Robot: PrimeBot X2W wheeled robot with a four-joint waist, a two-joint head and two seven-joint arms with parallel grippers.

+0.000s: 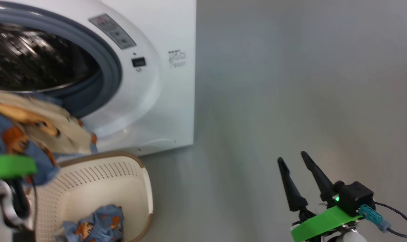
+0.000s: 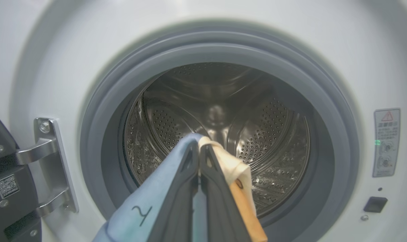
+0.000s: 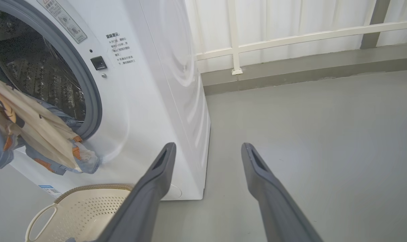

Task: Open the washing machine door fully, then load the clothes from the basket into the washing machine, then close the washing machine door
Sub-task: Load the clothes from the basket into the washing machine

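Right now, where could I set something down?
Grey floor right of the washing machine, around the right end effector, is bare; so is most of the basket. Crowded: the drum mouth, where the left end effector holds clothes.

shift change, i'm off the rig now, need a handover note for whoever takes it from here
Left gripper: shut on a blue garment, held in front of the drum opening, not yet inside.
Right gripper: open, empty, over the floor beside the washing machine.
Door: open.
Basket: on the floor below the opening, with another garment in it.
Left to do: load both, close the door.
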